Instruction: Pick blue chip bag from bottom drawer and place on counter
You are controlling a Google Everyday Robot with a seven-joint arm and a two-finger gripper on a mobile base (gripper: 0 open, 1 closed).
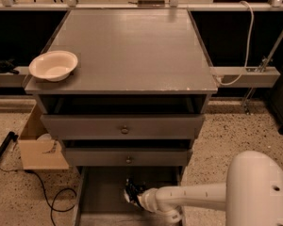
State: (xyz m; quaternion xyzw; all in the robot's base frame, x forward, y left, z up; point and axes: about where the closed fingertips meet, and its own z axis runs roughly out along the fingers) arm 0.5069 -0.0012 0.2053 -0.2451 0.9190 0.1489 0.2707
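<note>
Low in the camera view, the hand (135, 195) reaches into the open bottom drawer (101, 197) against a dark shape, probably the blue chip bag (130, 188); its grip cannot be told, so confirm a firm hold before lifting toward the desk (132, 51).

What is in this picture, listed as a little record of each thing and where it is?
counter: grey, flat, smooth top
bowl: pale, upright, on the counter's front left corner
bottom drawer: pulled open
gripper: inside the bottom drawer, on a white arm reaching from the right
dark shape: at the gripper's tip, perhaps the chip bag, cannot tell
cardboard box: on the floor, left of the bottom drawer
</note>
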